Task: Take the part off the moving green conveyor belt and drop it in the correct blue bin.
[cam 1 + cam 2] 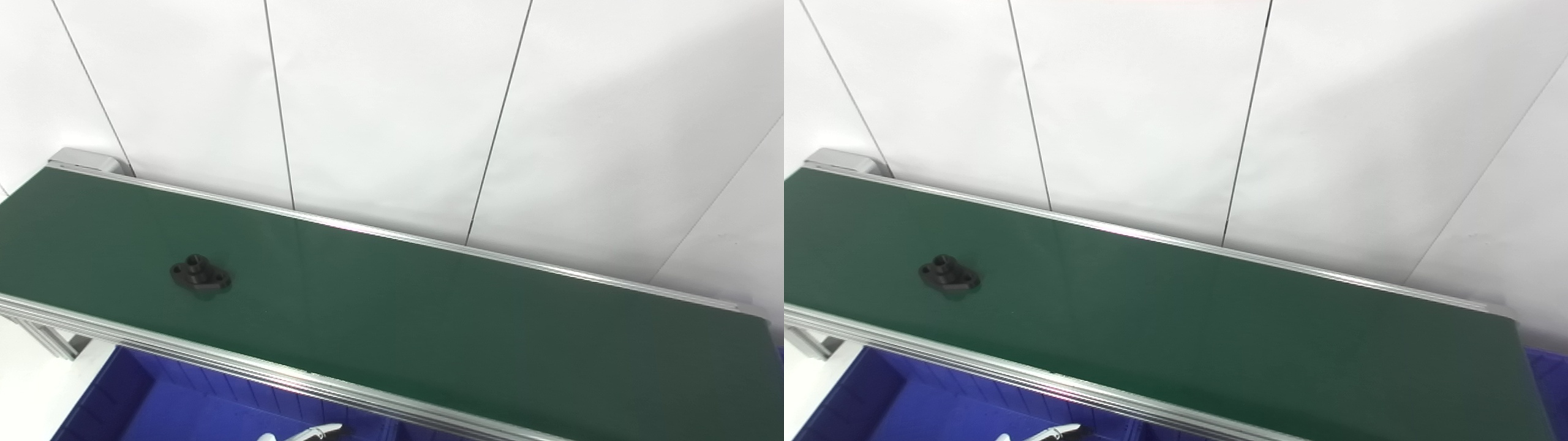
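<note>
- The part (200, 277), a black flanged piece with a raised round collar and a hole in each ear of its base, is lying flat on the green conveyor belt (429, 318), toward the belt's left end and closer to the near rail than to the far one.
- Nothing is touching the part; it is sitting alone on the belt with bare green around it.
- The belt is running slantwise across the view, framed by a silver near rail (245, 364) and a thinner silver far rail (392, 231).
- A blue bin (184, 410) is sitting below the near rail at the lower left, its ribbed inner wall showing; a sliver of another blue bin (1546, 380) is peeking out past the belt's right end.
- At the bottom edge, over the lower-left bin, only the pale tips of some fingers (321, 432) are showing; which hand they belong to, and whether they are spread or closed, cannot be told.
- White wall panels (392, 110) with thin dark seams are standing behind the belt.
</note>
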`<state>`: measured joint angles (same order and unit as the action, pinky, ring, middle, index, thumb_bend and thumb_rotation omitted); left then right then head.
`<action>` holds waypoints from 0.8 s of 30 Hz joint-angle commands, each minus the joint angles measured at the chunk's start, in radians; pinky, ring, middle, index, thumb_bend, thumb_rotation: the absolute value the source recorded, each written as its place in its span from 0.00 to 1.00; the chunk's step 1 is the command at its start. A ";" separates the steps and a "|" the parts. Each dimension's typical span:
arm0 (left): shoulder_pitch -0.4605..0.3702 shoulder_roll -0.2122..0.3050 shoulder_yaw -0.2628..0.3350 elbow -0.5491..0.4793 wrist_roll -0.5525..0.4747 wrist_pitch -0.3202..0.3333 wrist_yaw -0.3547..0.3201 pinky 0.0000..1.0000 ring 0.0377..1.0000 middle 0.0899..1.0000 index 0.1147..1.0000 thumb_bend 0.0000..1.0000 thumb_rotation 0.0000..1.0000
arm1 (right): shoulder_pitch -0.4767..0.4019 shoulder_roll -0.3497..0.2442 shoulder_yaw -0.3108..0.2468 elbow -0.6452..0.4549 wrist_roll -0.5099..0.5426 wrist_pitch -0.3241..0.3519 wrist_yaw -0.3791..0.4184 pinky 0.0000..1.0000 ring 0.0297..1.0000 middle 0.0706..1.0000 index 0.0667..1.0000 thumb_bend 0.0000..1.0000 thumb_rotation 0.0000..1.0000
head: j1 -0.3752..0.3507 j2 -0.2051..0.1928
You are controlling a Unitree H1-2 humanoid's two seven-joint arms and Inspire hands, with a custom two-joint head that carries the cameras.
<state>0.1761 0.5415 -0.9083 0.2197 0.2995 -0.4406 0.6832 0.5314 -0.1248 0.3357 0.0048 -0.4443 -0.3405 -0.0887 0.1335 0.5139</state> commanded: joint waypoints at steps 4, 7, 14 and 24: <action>-0.021 0.020 -0.011 -0.013 0.024 -0.029 0.046 0.71 0.79 0.83 0.80 0.83 0.85 | 0.010 0.005 -0.006 -0.020 -0.012 -0.085 -0.039 0.83 0.96 0.99 1.00 0.78 0.59 | 0.004 0.001; -0.022 0.019 -0.015 -0.010 0.022 -0.029 0.047 0.71 0.79 0.83 0.80 0.84 0.85 | 0.015 0.006 -0.009 -0.025 -0.017 -0.095 -0.045 0.83 0.95 0.99 1.00 0.78 0.59 | 0.006 0.003; -0.020 0.026 -0.016 -0.023 0.006 -0.029 0.047 0.70 0.78 0.82 0.80 0.84 0.83 | 0.018 0.012 -0.007 -0.030 -0.019 -0.108 -0.057 0.78 0.93 0.99 1.00 0.77 0.56 | -0.066 0.029; -0.021 0.037 -0.018 -0.026 0.012 -0.029 0.066 0.71 0.80 0.83 0.81 0.85 0.84 | 0.013 0.021 0.001 -0.028 -0.044 -0.123 -0.078 0.79 0.92 0.96 0.97 0.77 0.55 | -0.161 0.064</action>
<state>0.1702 0.5594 -0.9284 0.2134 0.2957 -0.4406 0.7229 0.5411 -0.1093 0.3320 0.0033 -0.4891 -0.4020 -0.1448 -0.0245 0.5737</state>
